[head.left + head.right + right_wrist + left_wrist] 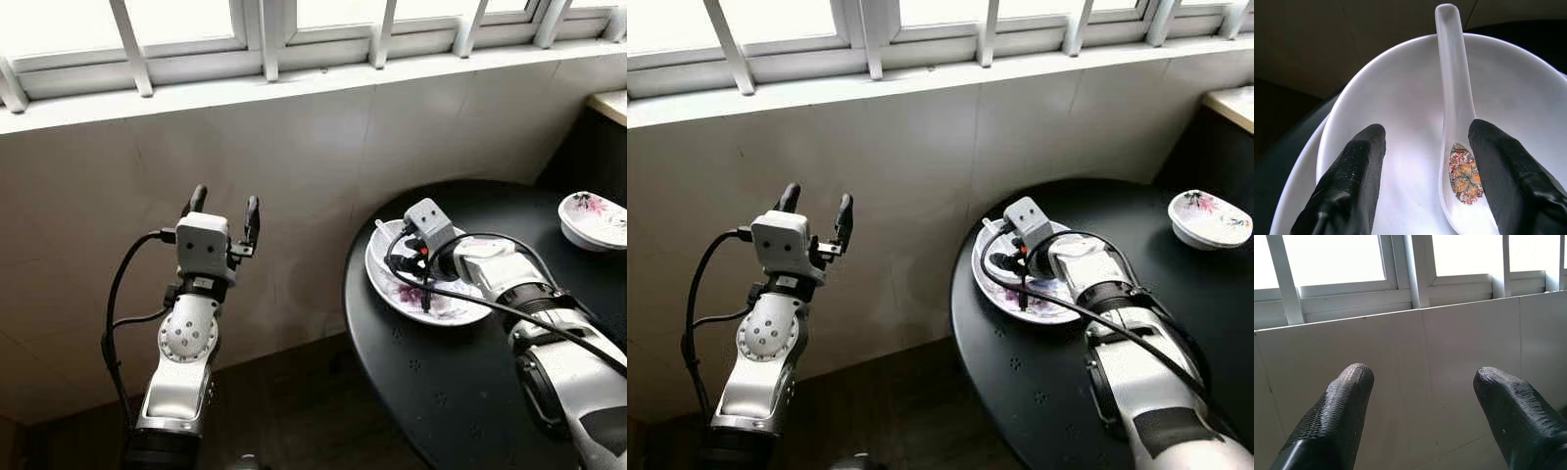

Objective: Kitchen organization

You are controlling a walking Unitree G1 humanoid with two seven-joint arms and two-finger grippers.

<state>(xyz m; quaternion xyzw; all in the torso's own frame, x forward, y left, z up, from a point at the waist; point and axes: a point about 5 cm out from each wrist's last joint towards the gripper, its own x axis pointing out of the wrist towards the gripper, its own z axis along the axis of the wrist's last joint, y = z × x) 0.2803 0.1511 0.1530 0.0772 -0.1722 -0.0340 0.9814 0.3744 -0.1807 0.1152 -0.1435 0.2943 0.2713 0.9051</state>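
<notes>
The likeliest slip here is the smooth white ceramic spoon [1455, 122] skidding away or levering up when the fingers close, because one finger [1508, 181] lies right against the spoon's scoop while the other [1352, 181] stands clear over bare glaze, so an uneven squeeze could push it sideways along the slick curve of the bowl [1396, 98]. A hard press could also tip that bowl on the floral plate [392, 289] beneath it, at the left edge of the round black table [460, 392]. The right gripper [1425, 147] is spread wide, reaching down into the bowl and pinching nothing yet. The left gripper [224, 210] is raised off to the left before the tiled wall [323, 147], fingers apart, empty. A second small floral bowl [593, 217] sits at the table's far right.
</notes>
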